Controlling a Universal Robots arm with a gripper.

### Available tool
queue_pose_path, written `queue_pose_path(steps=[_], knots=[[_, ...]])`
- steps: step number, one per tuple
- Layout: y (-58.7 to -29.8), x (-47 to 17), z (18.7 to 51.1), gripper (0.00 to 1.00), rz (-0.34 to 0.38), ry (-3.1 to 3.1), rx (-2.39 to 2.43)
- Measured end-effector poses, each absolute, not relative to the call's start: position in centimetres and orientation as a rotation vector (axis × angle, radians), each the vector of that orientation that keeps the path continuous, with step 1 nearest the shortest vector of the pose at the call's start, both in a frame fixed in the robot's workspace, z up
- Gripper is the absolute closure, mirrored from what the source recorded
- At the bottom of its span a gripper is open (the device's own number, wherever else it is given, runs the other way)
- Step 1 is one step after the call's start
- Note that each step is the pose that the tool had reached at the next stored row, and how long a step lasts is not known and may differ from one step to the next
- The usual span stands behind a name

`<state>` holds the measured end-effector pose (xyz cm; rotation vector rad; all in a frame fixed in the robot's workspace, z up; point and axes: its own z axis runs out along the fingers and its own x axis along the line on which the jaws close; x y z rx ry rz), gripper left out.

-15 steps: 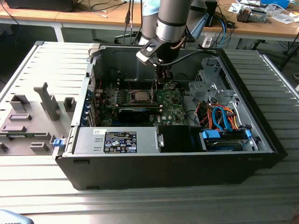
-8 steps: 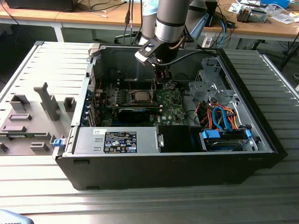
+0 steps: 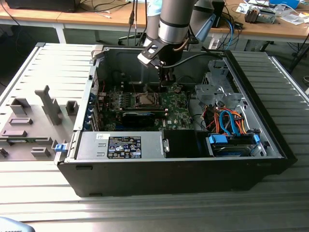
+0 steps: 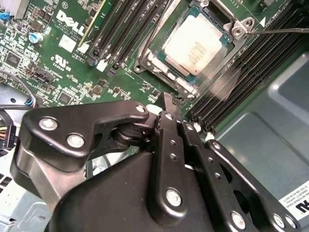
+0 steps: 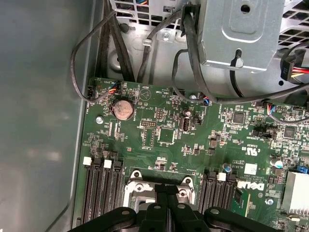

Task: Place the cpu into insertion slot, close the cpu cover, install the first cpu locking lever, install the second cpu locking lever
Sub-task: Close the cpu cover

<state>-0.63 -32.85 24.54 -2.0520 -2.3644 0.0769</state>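
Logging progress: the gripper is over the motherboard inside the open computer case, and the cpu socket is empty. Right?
No, the socket is not empty: the second wrist view shows the cpu seated in it, silvery top up. The gripper is indeed over the motherboard inside the open computer case.

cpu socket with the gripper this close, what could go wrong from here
1. The gripper, fingers shut, hangs at the socket's edge right beside the cpu; a sideways slip could scrape its metal top.
2. The thin locking lever runs past the socket's corner and might snag or spring if nudged.
3. The memory slots lie close to the fingers, so a small drift could knock them.
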Motion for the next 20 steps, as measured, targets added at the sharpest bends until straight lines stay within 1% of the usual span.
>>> queue_pose_path(steps=[20], knots=[[-32.9, -2.1, 24.4, 0.89, 0.077, -2.364, -2.052]])
